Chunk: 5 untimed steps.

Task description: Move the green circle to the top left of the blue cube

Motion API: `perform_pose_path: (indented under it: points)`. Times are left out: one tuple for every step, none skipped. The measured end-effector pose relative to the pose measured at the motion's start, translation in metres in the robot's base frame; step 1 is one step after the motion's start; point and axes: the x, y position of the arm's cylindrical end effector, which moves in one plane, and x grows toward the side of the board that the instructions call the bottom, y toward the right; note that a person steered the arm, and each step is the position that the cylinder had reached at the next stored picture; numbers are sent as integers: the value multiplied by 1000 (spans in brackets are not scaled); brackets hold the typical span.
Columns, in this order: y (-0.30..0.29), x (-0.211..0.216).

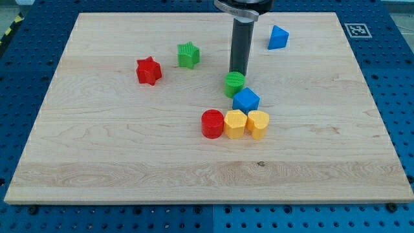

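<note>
1. The counter (97,168) is lying flat and carrying eight blocks; most are sitting in its upper and middle parts.
2. The rod is standing upright near the view's top centre. My tip (238,72) is resting just above the green circle (235,83), touching or nearly touching its far edge; I judge I am placed there to nudge it.
3. This rig is carrying no gripper, so nothing is being held or clamped; the rod can only push.
4. A cluster is sitting below: the red circle (212,123), a yellow block (235,123) and a yellow heart-like block (258,123) are touching in a row.
5. The blue cube (246,100) is sitting just above that row.
6. The green circle is touching the cube's upper-left corner, so the task is appearing close to done.
7. Being round, the green circle is showing no long axis and no heading; its flat face is pointing up.
8. Well apart are sitting the red star (149,70), green star (188,55) and blue triangle (278,37).
</note>
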Motion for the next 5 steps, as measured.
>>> perform_pose_path:
  points:
    - [0, 0]
    - [0, 12]
    - [0, 12]
    - [0, 12]
    - [19, -10]
